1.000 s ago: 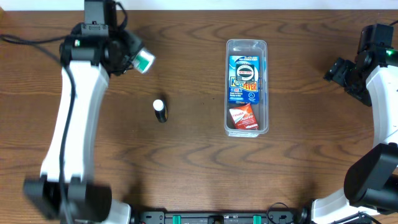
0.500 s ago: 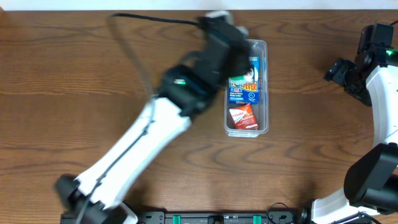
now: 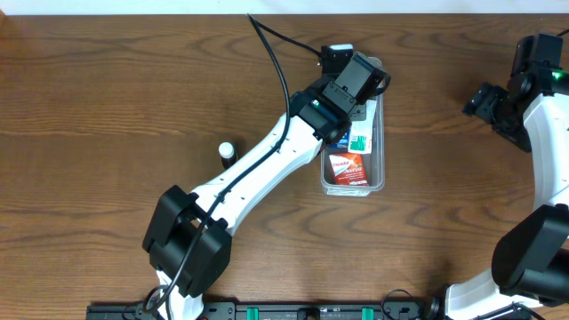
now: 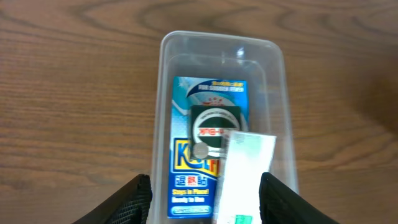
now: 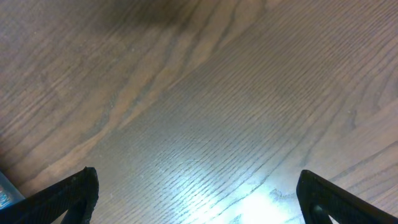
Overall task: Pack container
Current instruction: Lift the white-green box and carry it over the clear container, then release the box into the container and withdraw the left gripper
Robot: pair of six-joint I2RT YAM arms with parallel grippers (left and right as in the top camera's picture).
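The long clear plastic container (image 3: 378, 173), right of table centre, holds a blue packet (image 4: 193, 124), red sachet (image 3: 347, 167) and white-and-green box (image 4: 245, 174); the left gripper (image 4: 206, 196) above it and the right gripper (image 5: 199, 193) are spread and empty, and a white-capped black tube (image 3: 228, 151) lies outside, unpacked.

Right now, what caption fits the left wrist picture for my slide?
Left gripper open above the container, a white-and-green box over the blue packet inside.

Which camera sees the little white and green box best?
The left wrist view: the white-and-green box shows close and large in the container. Overhead, the left arm partly hides it. The right wrist view misses it.
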